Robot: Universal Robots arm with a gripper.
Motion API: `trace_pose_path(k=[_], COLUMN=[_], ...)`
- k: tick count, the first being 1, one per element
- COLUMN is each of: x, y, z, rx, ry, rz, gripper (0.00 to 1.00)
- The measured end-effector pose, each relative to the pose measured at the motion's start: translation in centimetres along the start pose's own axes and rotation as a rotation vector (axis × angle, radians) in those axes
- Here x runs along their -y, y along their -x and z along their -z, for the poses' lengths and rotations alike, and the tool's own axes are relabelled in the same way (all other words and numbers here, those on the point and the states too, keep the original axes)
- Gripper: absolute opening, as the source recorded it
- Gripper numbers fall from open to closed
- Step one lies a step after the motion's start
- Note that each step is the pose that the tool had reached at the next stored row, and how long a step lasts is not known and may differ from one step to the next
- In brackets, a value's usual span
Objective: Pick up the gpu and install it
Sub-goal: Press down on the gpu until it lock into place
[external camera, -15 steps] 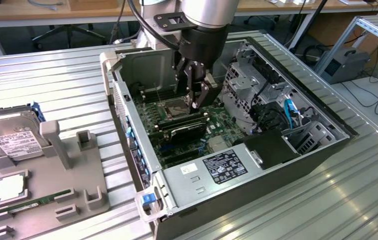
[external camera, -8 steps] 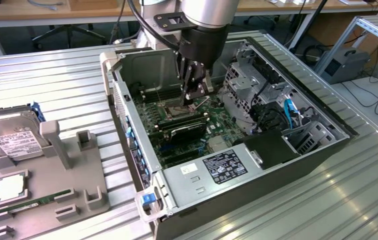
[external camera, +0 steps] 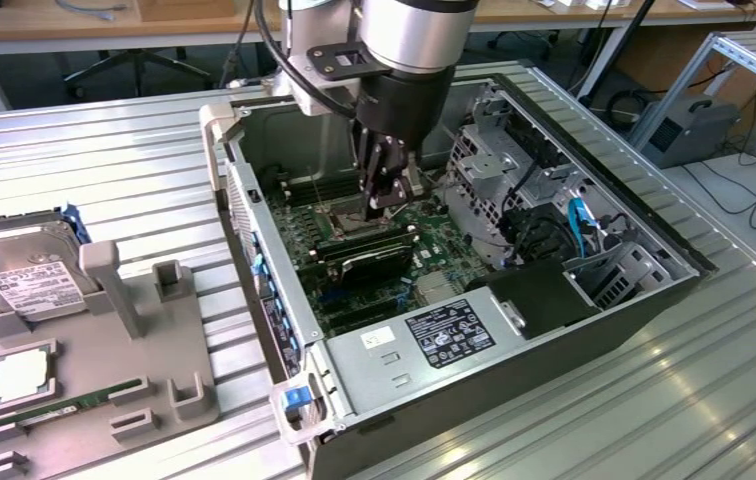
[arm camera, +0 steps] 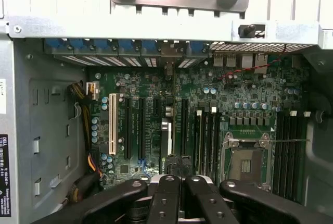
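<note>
The gpu (external camera: 367,262) is a dark card standing on edge in a motherboard slot inside the open computer case (external camera: 618,300). In the wrist view the gpu (arm camera: 166,140) appears edge-on between the black expansion slots, its near end running under my fingers. My gripper (external camera: 385,208) hangs inside the case just above the card's upper edge, fingers shut together. In the wrist view the gripper (arm camera: 179,182) has its black fingers (arm camera: 164,198) pressed side by side with nothing visible between them. Whether they touch the card I cannot tell.
A grey parts fixture (external camera: 151,340) at the exterior view's left carries a silver hard drive (external camera: 18,275), a processor chip (external camera: 18,375) and a green memory stick (external camera: 51,410). In the case lie the bare processor socket (arm camera: 244,164), drive cage (external camera: 492,170) and power supply (external camera: 445,335).
</note>
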State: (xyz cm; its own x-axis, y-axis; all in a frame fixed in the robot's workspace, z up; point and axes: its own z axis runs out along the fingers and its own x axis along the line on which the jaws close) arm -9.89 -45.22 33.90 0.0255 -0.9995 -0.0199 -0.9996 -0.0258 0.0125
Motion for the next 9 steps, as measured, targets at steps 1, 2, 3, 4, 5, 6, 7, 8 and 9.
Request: trace_pose_path(k=[1, 2, 3, 4, 5, 6, 7, 8, 9], x=[0.0, 0.0, 0.01, 0.02, 0.02, 0.02, 0.02, 0.02, 0.02], y=[0.0, 0.0, 0.0, 0.0, 0.0, 0.0, 0.0, 0.0, 0.0], z=[-0.15, -0.43, -1.03, -1.42, -1.47, -1.47, -1.56, -1.85, -2.13], rx=[-0.0004, -0.0015, -0.0044, -0.0062, -0.0065, -0.0065, -0.006, -0.0062, -0.0062], ry=[0.0, 0.0, 0.0002, 0.0002, 0.0003, 0.0002, 0.0, 0.0002, 0.0002], rz=[0.0, 0.0, 0.0, 0.0, 0.0, 0.0, 0.0, 0.0, 0.0], gripper=[0.11, 0.11, 0.11, 0.11, 0.11, 0.11, 0.11, 0.11, 0.11])
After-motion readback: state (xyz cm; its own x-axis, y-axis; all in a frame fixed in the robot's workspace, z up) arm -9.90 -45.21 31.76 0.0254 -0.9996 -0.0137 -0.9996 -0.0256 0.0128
